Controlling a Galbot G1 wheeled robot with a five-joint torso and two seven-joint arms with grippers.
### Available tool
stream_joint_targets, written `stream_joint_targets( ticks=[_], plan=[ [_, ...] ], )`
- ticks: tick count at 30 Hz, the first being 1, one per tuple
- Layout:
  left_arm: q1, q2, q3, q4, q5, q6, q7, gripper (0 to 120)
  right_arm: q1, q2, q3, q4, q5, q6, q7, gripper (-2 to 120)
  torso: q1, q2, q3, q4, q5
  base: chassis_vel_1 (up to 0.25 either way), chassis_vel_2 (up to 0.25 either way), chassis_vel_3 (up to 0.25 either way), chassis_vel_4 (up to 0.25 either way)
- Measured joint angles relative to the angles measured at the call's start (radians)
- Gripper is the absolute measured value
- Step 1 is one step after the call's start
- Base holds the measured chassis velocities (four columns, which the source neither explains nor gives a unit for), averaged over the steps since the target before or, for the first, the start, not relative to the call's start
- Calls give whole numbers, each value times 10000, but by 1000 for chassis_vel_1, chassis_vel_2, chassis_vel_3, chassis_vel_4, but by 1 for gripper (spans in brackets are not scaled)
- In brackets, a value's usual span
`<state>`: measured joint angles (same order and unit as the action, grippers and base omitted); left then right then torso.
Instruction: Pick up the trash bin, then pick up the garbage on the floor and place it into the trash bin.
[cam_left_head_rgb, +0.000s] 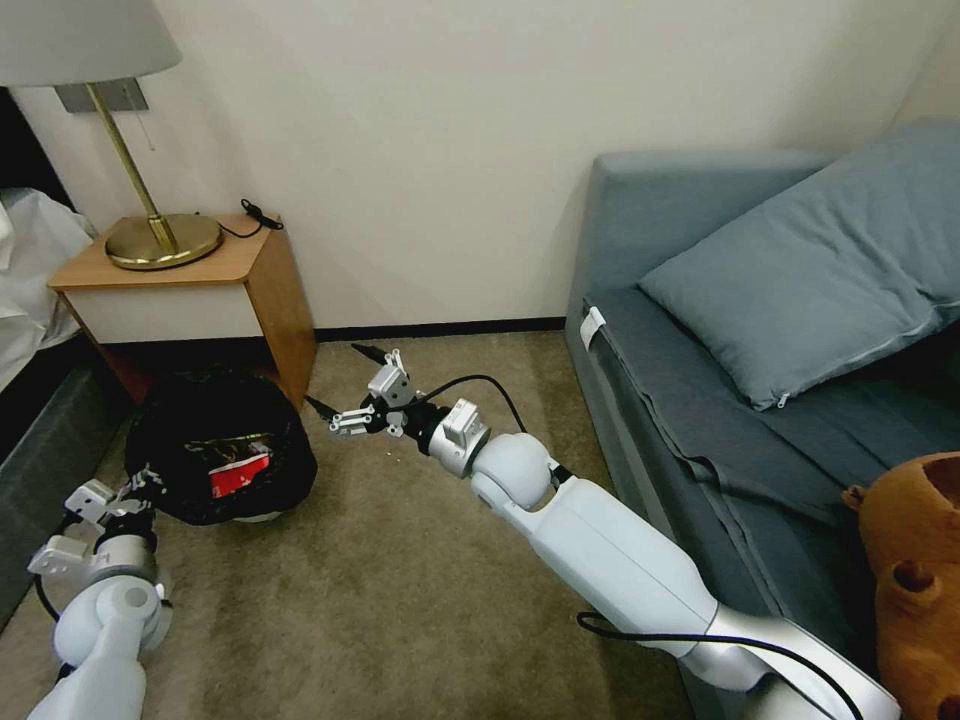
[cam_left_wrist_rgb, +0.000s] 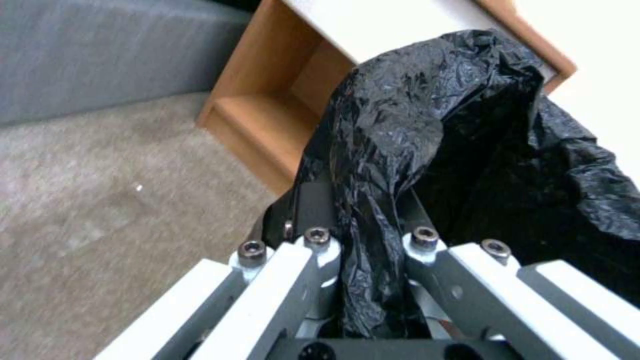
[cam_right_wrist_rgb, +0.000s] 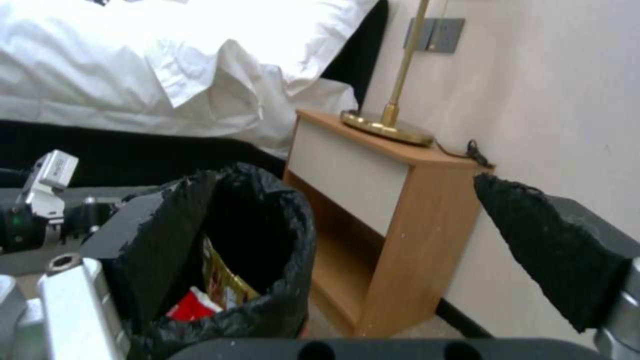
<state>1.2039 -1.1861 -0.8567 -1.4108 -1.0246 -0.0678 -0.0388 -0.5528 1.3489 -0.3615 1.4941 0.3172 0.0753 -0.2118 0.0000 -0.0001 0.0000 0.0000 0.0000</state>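
Head view: trash bin (cam_left_head_rgb: 215, 445) on carpet (cam_left_head_rgb: 400, 590).

No lettering, brand, number or sign could be read anywhere in the three views. The red-and-white wrapper (cam_left_head_rgb: 240, 478) lying in the trash bin (cam_left_head_rgb: 215, 440) carried print too small to make out, and the yellow packet (cam_right_wrist_rgb: 223, 280) beside it showed a pattern but no legible words.
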Motion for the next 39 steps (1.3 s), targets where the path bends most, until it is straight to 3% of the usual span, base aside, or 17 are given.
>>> stream_joint_targets(
  ticks=[5, 11, 16, 18, 30, 32, 36, 39],
  plan=[
    [-153, 66, -7, 702, -81, -175, 56, 5, -52, 32, -89, -123, -75, 16, -10, 100, 0, -1, 0, -1, 0, 0, 0, 0, 0],
    [-153, 87, -38, 827, -72, -99, 58, 5, -80, 79, -118, -219, -84, 41, -36, 100, 0, 0, 0, -1, 0, 0, 0, 0, 0],
    [-152, 98, -46, 796, -51, 10, 22, 12, -88, 85, -119, -239, -86, 59, -49, 100, 0, -1, 0, -2, -1, 0, 0, 0, 0],
    [-159, 107, -68, 750, 24, 41, 3, 29, -135, 75, -74, -239, -85, 81, -63, 100, 0, 0, 0, 0, 1, 0, 0, 0, 0],
    [159, 145, -230, 145, 431, 64, -28, 67, -197, 87, 26, -205, 90, 85, 40, 100, 0, 0, 0, -1, 0, 0, 0, 0, 0],
    [419, 148, -329, -236, 1067, -61, -21, 79, -196, 144, 33, -146, 304, -120, 334, 100, 0, 0, 0, 0, 0, 0, 0, 0, 0],
    [654, 146, -436, -546, 1782, -273, -4, 88, -172, 205, 34, -57, 524, -465, 867, 100, 0, 0, -1, 0, 0, 0, 0, 0, 0],
    [1076, 149, -567, -1133, 2734, -435, 145, 101, -97, 258, 33, 203, 879, -1354, 2113, 100, 0, 1, -1, 2, 0, 0, 0, 0, 0]
  ],
)
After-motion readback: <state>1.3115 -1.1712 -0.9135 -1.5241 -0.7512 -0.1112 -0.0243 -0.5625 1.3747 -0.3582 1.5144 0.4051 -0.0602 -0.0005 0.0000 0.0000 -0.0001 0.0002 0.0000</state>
